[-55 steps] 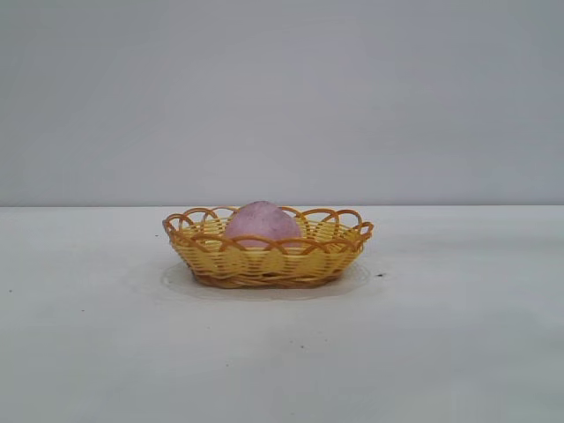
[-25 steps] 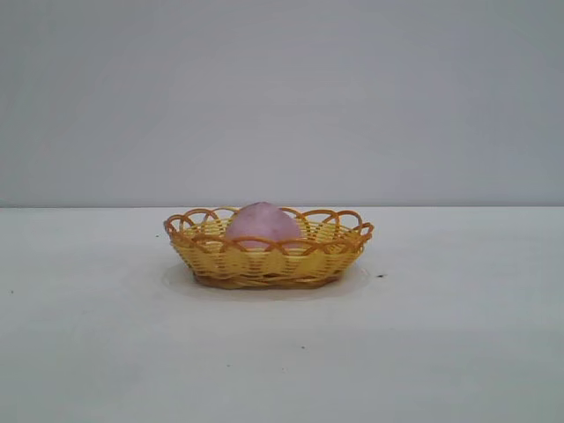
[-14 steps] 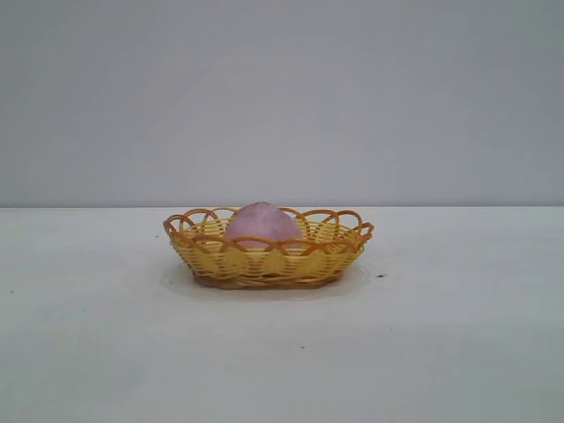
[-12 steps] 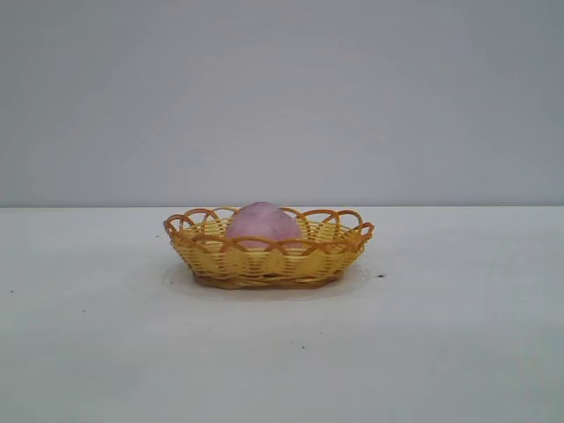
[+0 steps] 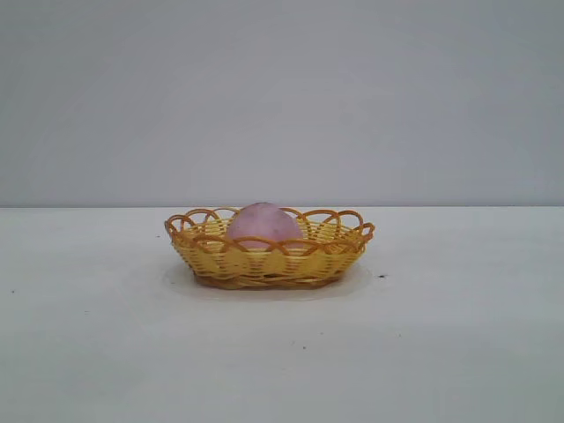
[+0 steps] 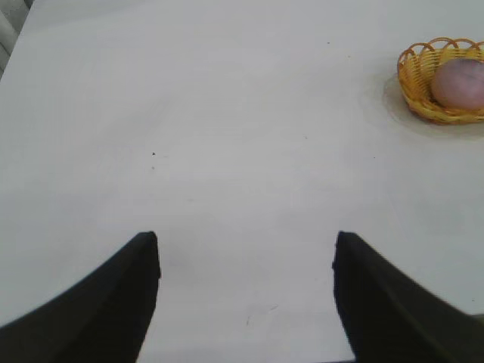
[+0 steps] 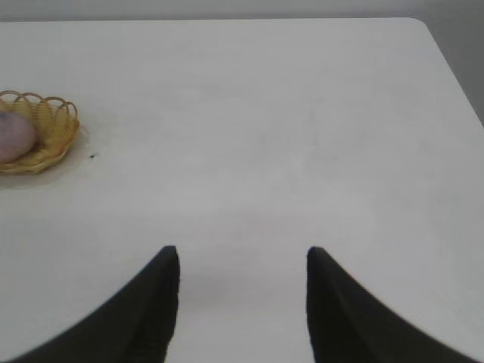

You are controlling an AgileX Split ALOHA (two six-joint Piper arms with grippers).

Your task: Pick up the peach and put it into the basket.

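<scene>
The pink-mauve peach (image 5: 263,223) lies inside the yellow wicker basket (image 5: 269,263) with its orange looped rim, at the middle of the white table. Both show in the left wrist view, the peach (image 6: 459,82) in the basket (image 6: 417,85), and in the right wrist view, the peach (image 7: 13,138) in the basket (image 7: 54,136). My left gripper (image 6: 246,243) is open and empty over bare table, far from the basket. My right gripper (image 7: 242,255) is open and empty over bare table, far from the basket. Neither arm shows in the exterior view.
The white table (image 5: 441,335) runs wide on both sides of the basket. Its far corner (image 7: 416,23) shows in the right wrist view. A plain grey wall (image 5: 282,97) stands behind. Small dark specks (image 5: 382,276) dot the table.
</scene>
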